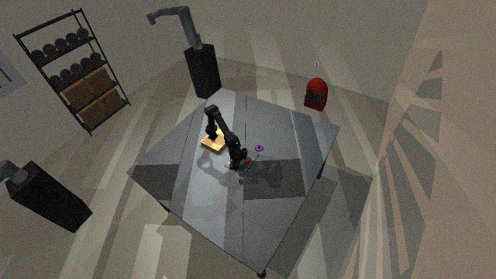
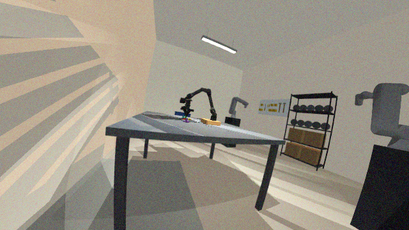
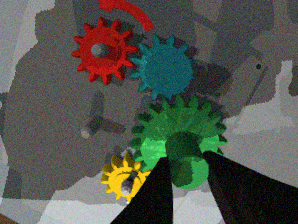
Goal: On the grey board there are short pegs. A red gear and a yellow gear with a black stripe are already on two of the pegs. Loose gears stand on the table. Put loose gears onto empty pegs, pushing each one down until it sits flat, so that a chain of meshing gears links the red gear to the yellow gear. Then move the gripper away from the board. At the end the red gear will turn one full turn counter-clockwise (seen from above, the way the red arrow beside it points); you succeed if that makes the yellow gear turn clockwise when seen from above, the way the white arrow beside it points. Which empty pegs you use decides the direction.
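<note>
My gripper (image 3: 185, 161) is shut on the round knob of the green gear (image 3: 165, 125), low over the grey board (image 3: 62, 107). The green gear's teeth reach the edges of the teal gear (image 3: 167, 70) and the yellow gear (image 3: 116, 179) in the wrist view; whether it sits flat cannot be told. The teal gear lies beside the red gear (image 3: 112, 65), their teeth meeting. An empty peg (image 3: 86, 132) stands left of the green gear. A purple gear (image 1: 259, 148) (image 2: 186, 121) stands on the table, off the board. The green gear's peg is hidden.
The red arrow (image 3: 137, 12) curves above the red gear; the white arrow is mostly hidden. The arm's yellow base block (image 1: 214, 144) (image 2: 211, 122) sits on the table (image 1: 209, 209) (image 2: 192, 135). Hard shadows and light bands cross the table and board.
</note>
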Tool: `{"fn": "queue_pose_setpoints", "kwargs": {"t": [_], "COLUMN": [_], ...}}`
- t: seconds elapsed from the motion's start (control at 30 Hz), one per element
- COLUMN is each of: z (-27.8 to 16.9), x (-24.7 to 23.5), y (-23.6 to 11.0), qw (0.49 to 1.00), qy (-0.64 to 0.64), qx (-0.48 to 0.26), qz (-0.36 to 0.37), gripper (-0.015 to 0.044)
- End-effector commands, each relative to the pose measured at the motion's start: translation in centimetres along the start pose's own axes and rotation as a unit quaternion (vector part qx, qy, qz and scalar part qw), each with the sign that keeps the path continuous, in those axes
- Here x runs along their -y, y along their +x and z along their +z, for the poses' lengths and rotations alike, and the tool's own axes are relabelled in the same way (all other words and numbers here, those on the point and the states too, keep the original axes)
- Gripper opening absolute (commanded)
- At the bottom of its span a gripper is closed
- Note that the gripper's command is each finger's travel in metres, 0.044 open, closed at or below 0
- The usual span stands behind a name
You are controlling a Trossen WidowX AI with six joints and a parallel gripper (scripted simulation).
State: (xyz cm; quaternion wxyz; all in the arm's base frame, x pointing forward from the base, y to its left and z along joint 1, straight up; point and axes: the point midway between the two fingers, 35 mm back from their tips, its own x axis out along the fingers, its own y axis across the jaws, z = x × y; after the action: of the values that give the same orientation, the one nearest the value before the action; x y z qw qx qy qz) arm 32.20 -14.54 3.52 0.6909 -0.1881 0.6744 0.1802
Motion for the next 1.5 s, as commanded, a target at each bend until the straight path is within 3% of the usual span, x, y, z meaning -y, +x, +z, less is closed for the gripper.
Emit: {"fn": "queue_pose_setpoints", "kwargs": {"t": [0.0,0.27,0.47,0.93,0.97,1.1,1.3,1.47], "z": [0.0,0.1,0.0,0.0,0.0,-0.2,-0.2,-0.2], "x": [0.1,0.0,0.0,0.0,0.1,-0.3,-0.3,-0.3], "y": [0.2,0.3,0.0,-4.6,-4.1,-8.6,-8.9,-8.9], "qw": [1.0,1.0,0.999,0.998,0.999,0.999,0.999,0.999], "qy": [0.023,-0.008,-0.039,-0.055,-0.051,-0.051,-0.051,-0.051], "qx": [0.0,0.0,0.0,0.0,0.002,0.001,0.001,0.001], "qz": [0.0,0.0,0.0,0.0,-0.002,-0.002,-0.002,-0.002], "gripper": [0.0,0.0,0.014,0.014,0.0166,0.0271,0.0429,0.044]}}
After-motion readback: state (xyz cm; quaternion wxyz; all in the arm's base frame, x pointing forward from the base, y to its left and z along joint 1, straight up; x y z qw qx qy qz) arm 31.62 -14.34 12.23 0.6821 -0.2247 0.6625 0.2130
